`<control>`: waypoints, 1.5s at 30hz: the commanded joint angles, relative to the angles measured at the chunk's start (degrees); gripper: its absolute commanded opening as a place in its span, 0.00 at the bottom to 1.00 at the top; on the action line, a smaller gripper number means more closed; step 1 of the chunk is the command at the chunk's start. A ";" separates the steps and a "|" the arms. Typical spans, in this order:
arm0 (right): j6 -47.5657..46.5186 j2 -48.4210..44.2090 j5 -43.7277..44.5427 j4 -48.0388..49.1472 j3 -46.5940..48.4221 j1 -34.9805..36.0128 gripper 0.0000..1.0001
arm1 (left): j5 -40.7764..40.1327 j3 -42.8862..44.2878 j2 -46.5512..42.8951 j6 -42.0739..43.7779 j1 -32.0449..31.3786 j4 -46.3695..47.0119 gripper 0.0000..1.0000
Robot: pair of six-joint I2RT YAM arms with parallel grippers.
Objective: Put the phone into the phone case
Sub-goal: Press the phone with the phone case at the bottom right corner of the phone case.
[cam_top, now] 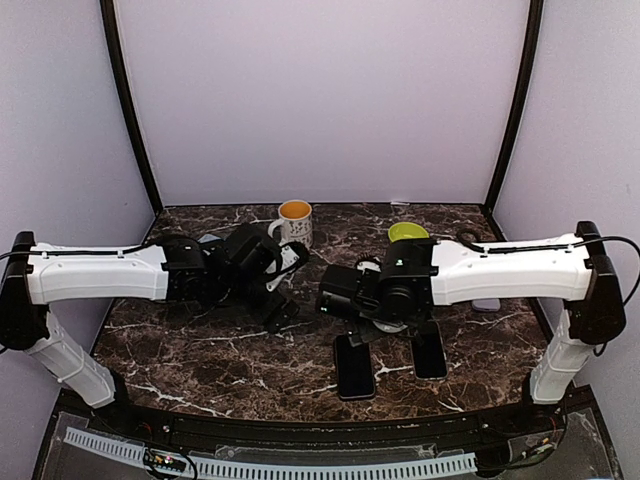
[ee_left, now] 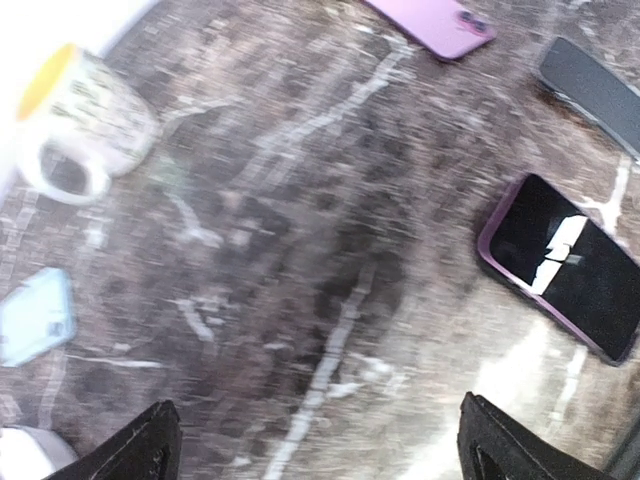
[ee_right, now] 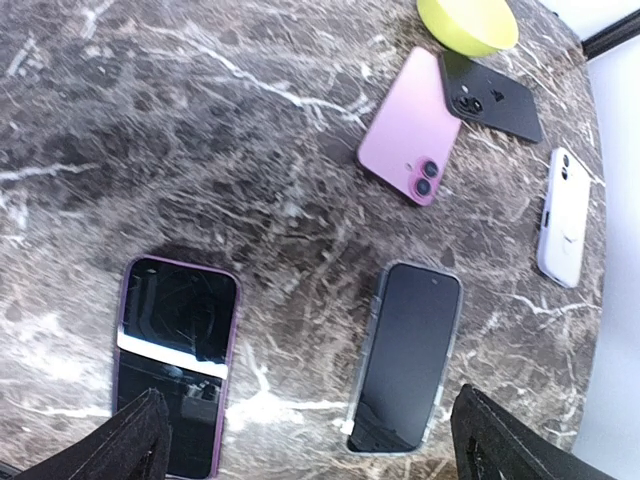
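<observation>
While the phone appears seated in its case at seven o'clock, left tool and right tool are spread wide, empty.

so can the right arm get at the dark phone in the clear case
Probably yes: the open right gripper hangs over the clear-cased dark phone, which lies flat with nothing on it.

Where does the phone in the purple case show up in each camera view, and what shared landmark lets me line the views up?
Top external: the purple-cased phone lies lower centre, screen up.
Left wrist: purple-cased phone at the right edge, mid-height.
Right wrist: purple-cased phone at lower left.
Shared landmark: the grey-edged phone lying next to it, in all three views.
</observation>
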 commanded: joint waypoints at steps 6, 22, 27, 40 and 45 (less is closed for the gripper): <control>4.00 -2.23 -3.19 17.16 -2.19 -0.42 0.99 | -20.23 7.16 0.05 0.00 2.87 2.62 0.99; 14.18 6.03 -16.09 26.41 -11.08 -0.20 0.98 | -10.75 -1.33 -9.89 -1.03 4.10 9.94 0.99; 14.74 9.29 -17.80 25.12 -10.91 0.30 0.99 | -9.40 -1.41 -10.70 -1.10 4.03 9.91 0.99; 11.99 4.89 -19.20 24.93 -14.05 0.77 0.98 | -8.28 -2.17 -11.70 -0.38 4.08 10.41 0.99; 10.38 -2.96 -22.13 30.31 -22.00 0.68 0.96 | -7.81 -2.35 -11.58 -0.09 4.08 10.64 0.99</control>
